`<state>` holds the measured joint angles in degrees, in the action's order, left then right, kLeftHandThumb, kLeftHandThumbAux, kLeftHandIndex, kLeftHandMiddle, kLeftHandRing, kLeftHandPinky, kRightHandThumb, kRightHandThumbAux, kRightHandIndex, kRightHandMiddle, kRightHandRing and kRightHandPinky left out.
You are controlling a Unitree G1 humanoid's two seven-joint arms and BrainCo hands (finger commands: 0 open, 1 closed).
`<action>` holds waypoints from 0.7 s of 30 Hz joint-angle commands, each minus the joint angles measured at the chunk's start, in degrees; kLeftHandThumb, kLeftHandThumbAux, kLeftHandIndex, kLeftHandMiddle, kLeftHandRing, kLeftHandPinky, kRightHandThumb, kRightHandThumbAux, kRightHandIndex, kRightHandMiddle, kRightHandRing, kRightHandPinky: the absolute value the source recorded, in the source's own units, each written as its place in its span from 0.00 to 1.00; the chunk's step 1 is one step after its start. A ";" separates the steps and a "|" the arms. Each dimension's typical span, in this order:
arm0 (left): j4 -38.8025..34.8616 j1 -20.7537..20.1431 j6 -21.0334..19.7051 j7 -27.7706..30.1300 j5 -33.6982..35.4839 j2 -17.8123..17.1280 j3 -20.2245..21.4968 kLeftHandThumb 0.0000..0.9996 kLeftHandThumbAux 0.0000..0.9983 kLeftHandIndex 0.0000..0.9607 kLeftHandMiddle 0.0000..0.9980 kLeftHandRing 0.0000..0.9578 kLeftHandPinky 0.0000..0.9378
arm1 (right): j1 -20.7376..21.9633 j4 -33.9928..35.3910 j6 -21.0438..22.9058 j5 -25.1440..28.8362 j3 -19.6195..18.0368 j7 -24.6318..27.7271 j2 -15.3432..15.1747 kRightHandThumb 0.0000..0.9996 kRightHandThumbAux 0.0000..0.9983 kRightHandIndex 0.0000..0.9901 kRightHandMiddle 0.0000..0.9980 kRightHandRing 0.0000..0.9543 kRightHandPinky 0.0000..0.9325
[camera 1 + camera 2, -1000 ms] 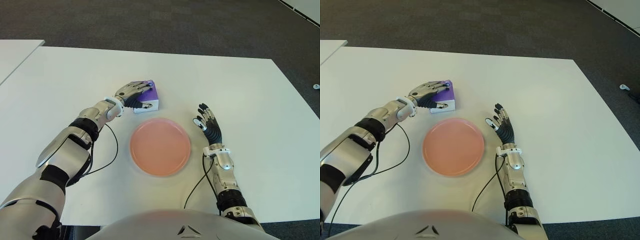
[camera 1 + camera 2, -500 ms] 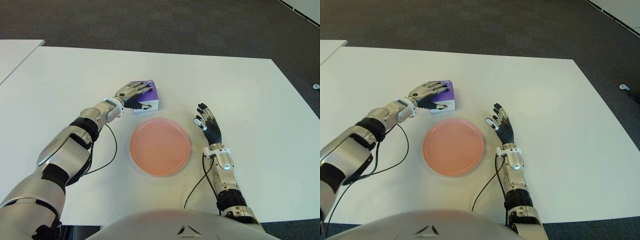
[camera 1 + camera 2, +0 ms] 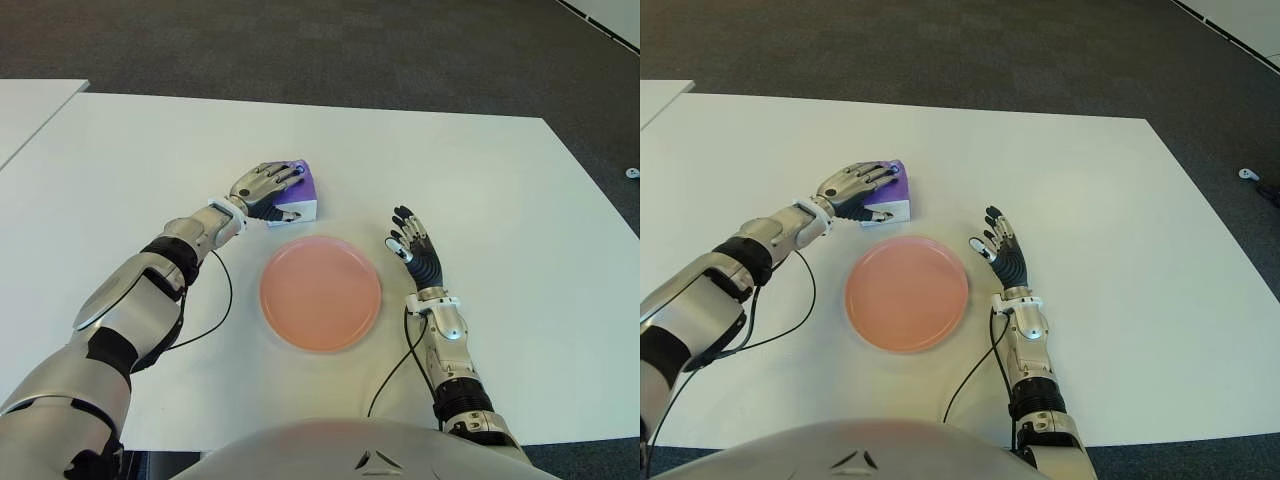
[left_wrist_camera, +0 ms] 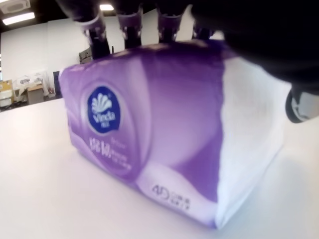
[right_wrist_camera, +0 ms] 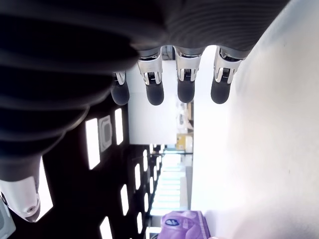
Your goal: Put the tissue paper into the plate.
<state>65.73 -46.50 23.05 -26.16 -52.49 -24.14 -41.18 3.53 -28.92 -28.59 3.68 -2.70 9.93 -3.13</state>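
A purple and white tissue pack (image 3: 303, 194) lies on the white table (image 3: 500, 180), just beyond the pink round plate (image 3: 320, 292). My left hand (image 3: 268, 190) covers the pack's near left part. In the left wrist view its fingers (image 4: 127, 20) curl over the top of the pack (image 4: 159, 129), and the thumb (image 4: 301, 102) stands open beside the white side face. The pack's underside sits on the table. To the right of the plate, my right hand (image 3: 412, 242) shows with straight, spread fingers (image 5: 184, 84) holding nothing.
Black cables run from each wrist across the table, one left of the plate (image 3: 222, 300) and one at its right (image 3: 395, 365). A second white table (image 3: 25, 110) shows at the far left. Dark carpet (image 3: 350, 50) lies beyond the far edge.
My left hand has edged slightly farther over the pack and settled its fingers on it. The pack, the plate and my right hand have stayed put.
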 commanded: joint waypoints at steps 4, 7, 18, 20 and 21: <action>2.62 0.60 -1.20 -1.60 -2.18 0.76 -2.33 0.13 0.28 0.00 0.00 0.00 0.00 | -7.37 -5.08 7.90 0.13 0.71 -0.37 1.57 0.00 0.57 0.00 0.00 0.00 0.00; 3.30 0.96 -1.10 -2.05 -2.33 0.87 -2.91 0.13 0.29 0.00 0.00 0.00 0.00 | -7.65 -4.58 8.08 0.18 0.77 -0.35 1.59 0.00 0.58 0.00 0.00 0.00 0.00; 7.32 2.59 -1.52 -4.28 -2.83 1.62 -5.56 0.11 0.30 0.00 0.00 0.00 0.00 | -8.19 -4.00 8.23 -0.04 0.93 -0.51 1.81 0.00 0.57 0.00 0.00 0.00 0.00; 7.61 2.59 -1.52 -4.47 -2.75 1.69 -5.87 0.11 0.30 0.00 0.00 0.00 0.00 | -8.20 -4.05 8.25 -0.09 0.95 -0.52 1.82 0.00 0.57 0.00 0.00 0.00 0.00; 7.72 2.58 -1.52 -4.54 -2.70 1.73 -6.00 0.11 0.30 0.00 0.00 0.00 0.00 | -8.18 -4.09 8.24 -0.10 0.95 -0.50 1.81 0.00 0.57 0.00 0.00 0.00 0.00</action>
<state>71.07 -46.51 21.83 -32.08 -53.16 -22.87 -45.50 2.84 -27.45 -27.00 3.75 -2.68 9.66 -2.87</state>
